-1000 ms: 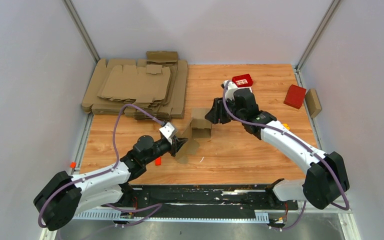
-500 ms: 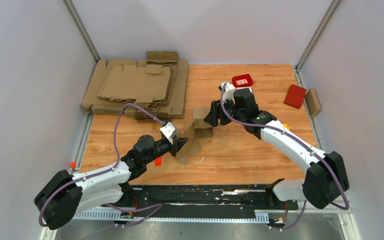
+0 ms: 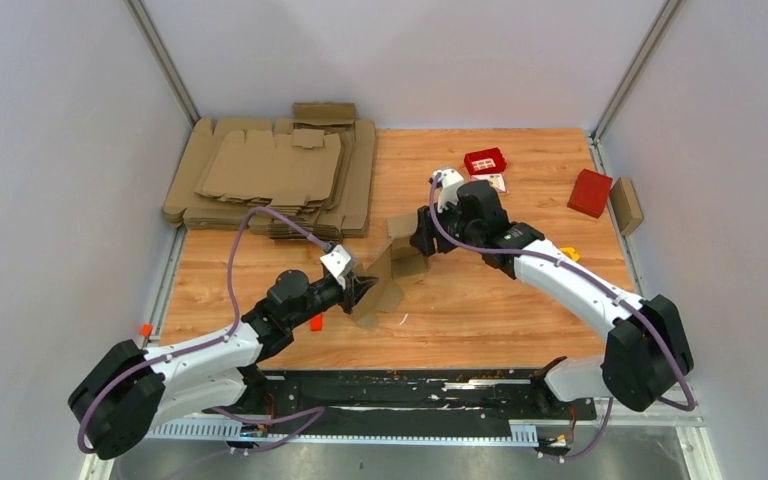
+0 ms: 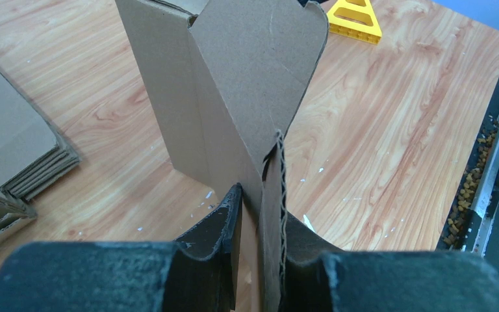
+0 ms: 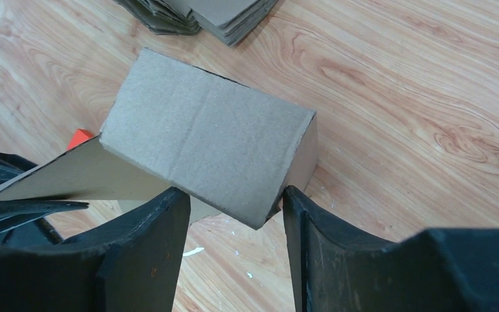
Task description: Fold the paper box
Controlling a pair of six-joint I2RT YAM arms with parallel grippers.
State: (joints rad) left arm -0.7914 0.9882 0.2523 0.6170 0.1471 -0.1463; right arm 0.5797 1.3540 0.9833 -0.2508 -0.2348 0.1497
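Paper box (image 3: 397,262), plain brown, clamped by left pincer (image 4: 260,218), right pincer (image 5: 235,205) straddling.

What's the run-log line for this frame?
left gripper: shut on a flap of the paper box | right gripper: jaws astride the other end, grip unclear | fold: partly done, flap open

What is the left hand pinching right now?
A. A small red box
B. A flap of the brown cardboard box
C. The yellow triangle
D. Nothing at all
B: in the left wrist view, the left hand is closed on a thin cardboard flap of the paper box, which stands up just beyond it.
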